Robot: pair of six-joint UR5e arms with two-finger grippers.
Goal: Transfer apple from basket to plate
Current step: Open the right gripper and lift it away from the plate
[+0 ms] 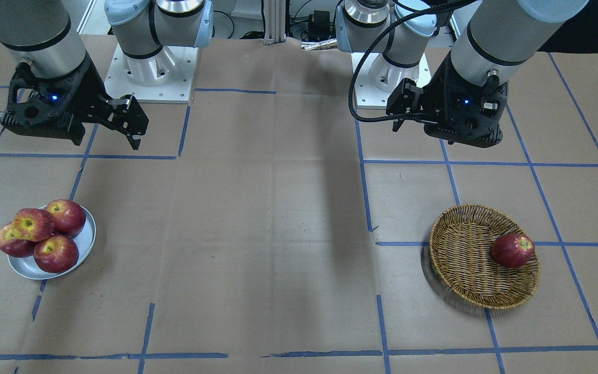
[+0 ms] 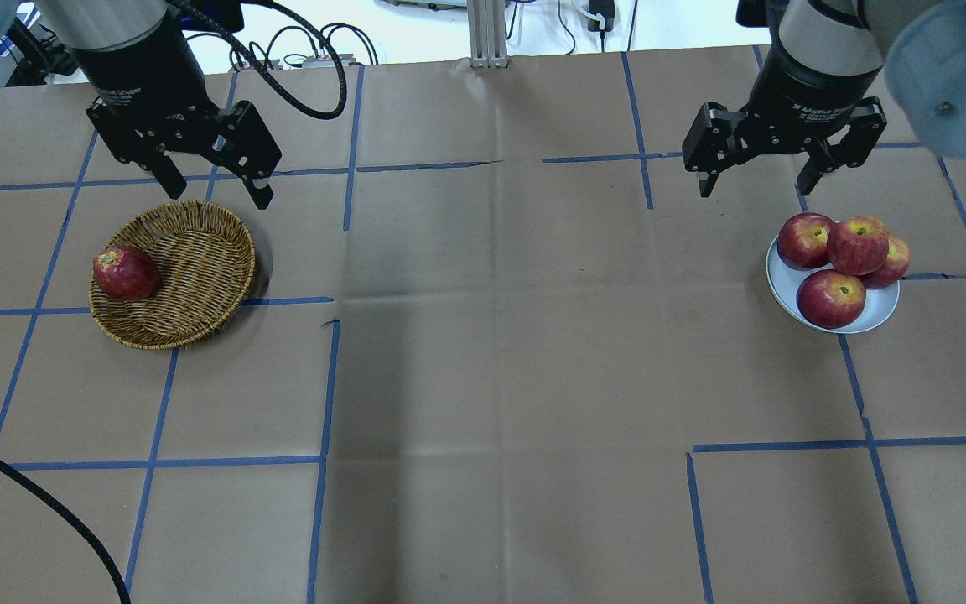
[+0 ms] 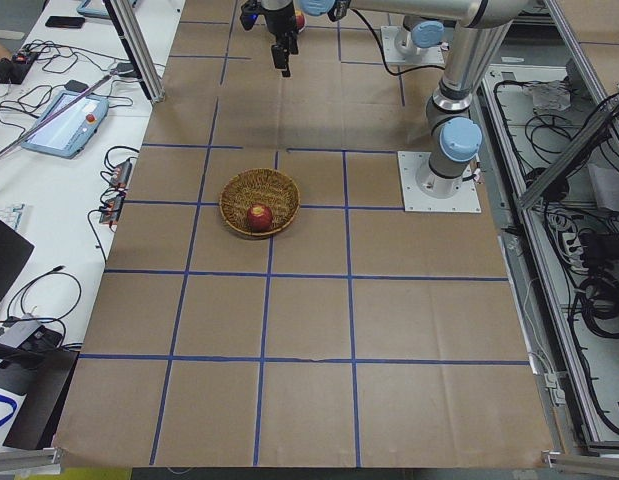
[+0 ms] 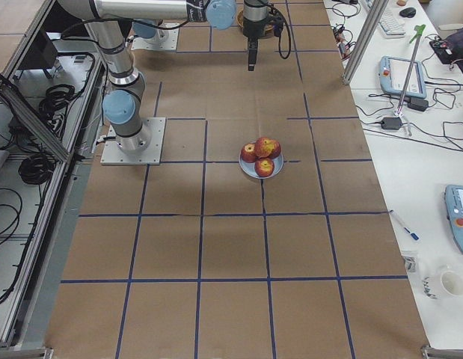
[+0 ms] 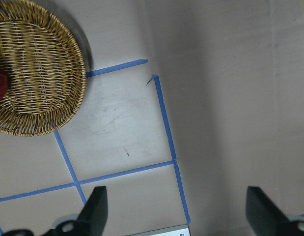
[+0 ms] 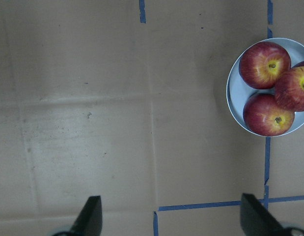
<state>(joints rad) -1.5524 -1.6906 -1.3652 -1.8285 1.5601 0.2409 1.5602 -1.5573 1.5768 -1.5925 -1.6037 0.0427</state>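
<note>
Wicker basket (image 2: 189,277) holds one dark red apple (image 2: 125,273); yellow-streaked apple (image 2: 857,245) tops the pile (image 2: 831,298) on the metal plate (image 2: 881,312). Left gripper (image 2: 218,194), right gripper (image 2: 755,187) both open, empty, so looks done.

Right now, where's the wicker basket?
In the overhead view, the basket sits on the table's left side, just below the left end effector in the picture, one dark red apple inside.

Silver arms (image 1: 491,44), pale-blue joint caps (image 2: 948,80), black tools (image 2: 220,195) (image 2: 755,190).
</note>
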